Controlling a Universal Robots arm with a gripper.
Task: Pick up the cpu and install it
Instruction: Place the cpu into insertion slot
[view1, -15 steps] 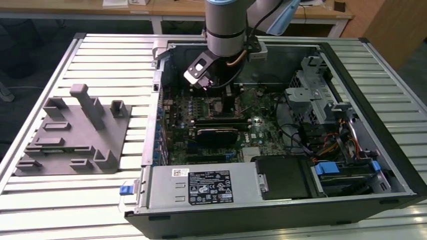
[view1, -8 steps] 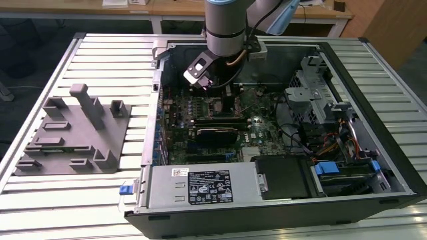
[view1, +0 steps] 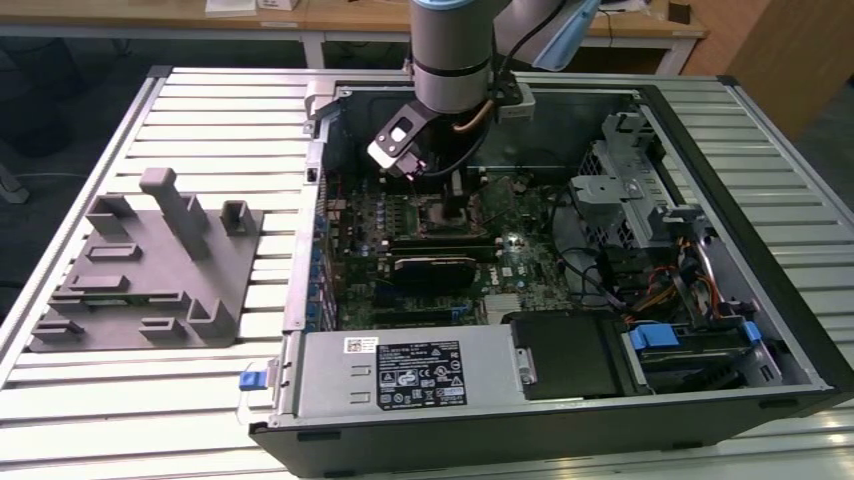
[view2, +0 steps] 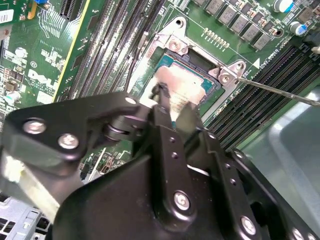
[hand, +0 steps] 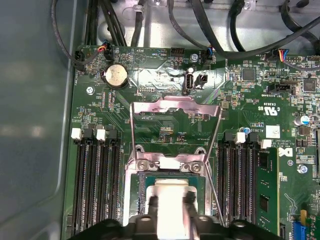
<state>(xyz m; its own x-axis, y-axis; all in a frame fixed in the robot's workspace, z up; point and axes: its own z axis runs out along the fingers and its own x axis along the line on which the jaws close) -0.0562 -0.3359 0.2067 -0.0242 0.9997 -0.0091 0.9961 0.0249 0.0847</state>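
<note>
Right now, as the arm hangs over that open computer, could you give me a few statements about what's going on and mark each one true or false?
1. The cpu lies at the motherboard's socket, right by the gripper. True.
2. The socket's metal hold-down frame is closed over the cpu. False: it stands swung open, away from the cpu.
3. The grey plastic block lies inside the computer case. False: it lies on the slatted table, on the exterior view's left of the case.
4. The arm reaches down into the open case. True.
</note>
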